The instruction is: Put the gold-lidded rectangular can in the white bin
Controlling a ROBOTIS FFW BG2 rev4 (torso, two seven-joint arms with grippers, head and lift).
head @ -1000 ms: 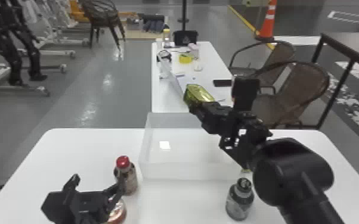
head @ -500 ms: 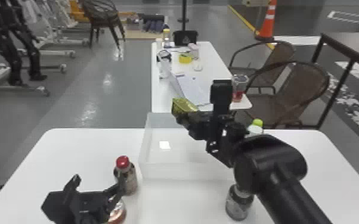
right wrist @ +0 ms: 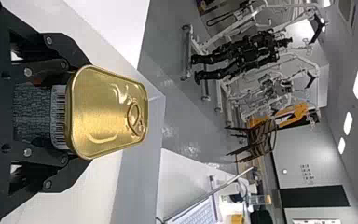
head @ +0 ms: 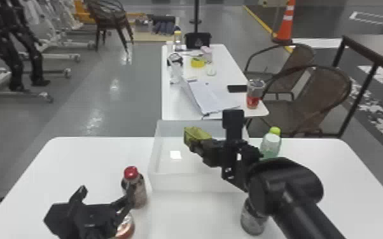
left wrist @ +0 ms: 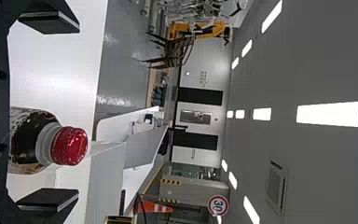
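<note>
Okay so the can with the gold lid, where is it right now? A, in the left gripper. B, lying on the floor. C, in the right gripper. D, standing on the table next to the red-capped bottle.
C: the right gripper's fingers press on both sides of the can, its gold lid in plain view.
</note>
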